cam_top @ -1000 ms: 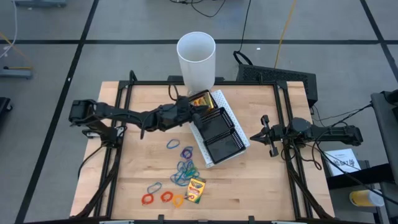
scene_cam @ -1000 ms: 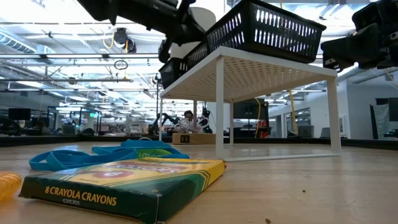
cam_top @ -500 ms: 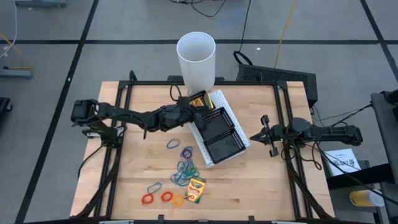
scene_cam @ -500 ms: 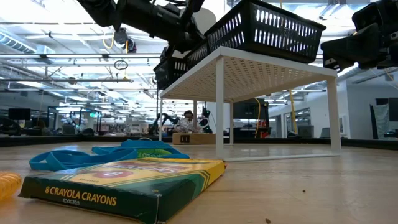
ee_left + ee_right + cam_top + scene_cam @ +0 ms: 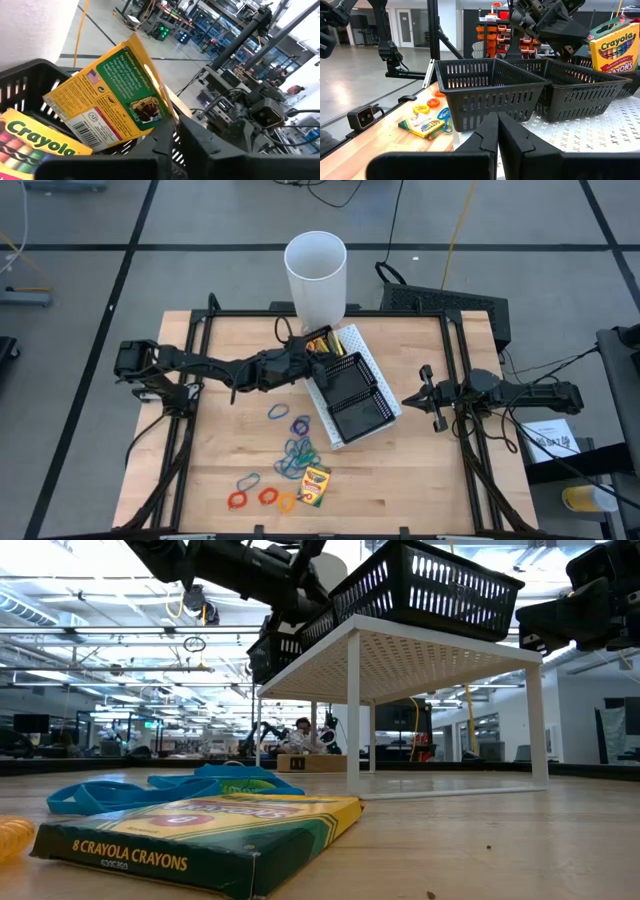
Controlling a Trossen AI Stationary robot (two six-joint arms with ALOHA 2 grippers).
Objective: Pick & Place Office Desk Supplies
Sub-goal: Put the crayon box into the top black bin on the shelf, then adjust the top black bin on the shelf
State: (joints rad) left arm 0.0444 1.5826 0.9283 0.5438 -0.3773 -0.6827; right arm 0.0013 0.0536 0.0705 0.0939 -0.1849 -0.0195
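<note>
Crayon boxes (image 5: 322, 341) stand leaning in the compartment of the black mesh tray (image 5: 352, 392) nearest the white cup (image 5: 316, 275); the left wrist view shows one with its green-and-yellow back turned outward (image 5: 115, 95) and another showing its Crayola front (image 5: 35, 142). The left end effector (image 5: 308, 352) hovers at that compartment's rim, just beside the boxes; its fingers are nearly closed; whether they are beginning to spread cannot be told. The tray sits on a white perforated stand (image 5: 400, 650) toward the far middle of the table (image 5: 410, 470).

One more crayon box (image 5: 315, 485) lies flat on the bare wood near the front edge (its printed face reads clearly in the low view (image 5: 200, 835)). Beside it are scattered rubber-band loops (image 5: 293, 452), blue and green ones bunched between the box and the tray, orange and red ones (image 5: 262, 497) nearer the front edge.

The right end effector (image 5: 428, 397) waits off the tray's right side, fingers pressed together and holding nothing.
</note>
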